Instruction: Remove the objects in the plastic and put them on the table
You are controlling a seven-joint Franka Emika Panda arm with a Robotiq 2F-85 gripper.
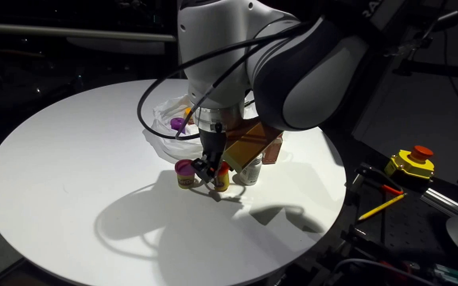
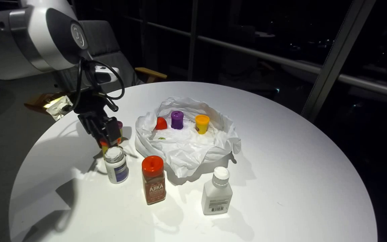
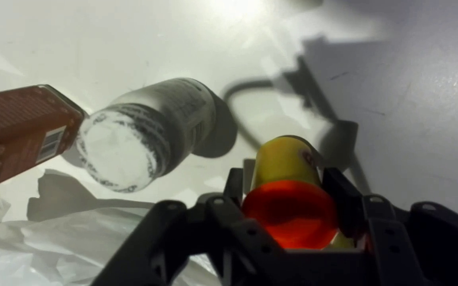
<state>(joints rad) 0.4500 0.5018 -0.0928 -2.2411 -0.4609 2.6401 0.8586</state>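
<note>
The round white tabletop point(image 2: 297, 188) carries everything, and by my judgement the job is a little past half done. Next in size comes the bag point(image 2: 185, 158), set in from the rim, its mouth spread wide and objects left inside. The claw point(image 3: 284, 180) is at work between the bag and the near rim, as an exterior view shows, and is opening around the red tub point(image 3: 288, 194), with a finger against either side of the lid. I cannot tell whether the tub's base touches the tabletop; letting go of it there seems under way, and would make five out. Four others stand upright on the tabletop outside the bag: the white bottle point(image 2: 217, 195) and the spice jar point(image 2: 154, 183) between the bag and the near edge, which lies out of frame in that view; the white jar point(image 2: 116, 166) near the claw, toward the left edge; and the pink tub point(image 1: 185, 174) just beside the red one. Left to take out are the orange tub point(image 2: 202, 124), the purple jar point(image 2: 177, 121), a half-hidden red thing point(image 2: 161, 123) by the bag's wall, and perhaps a green patch point(image 2: 161, 138), too small to name.
</note>
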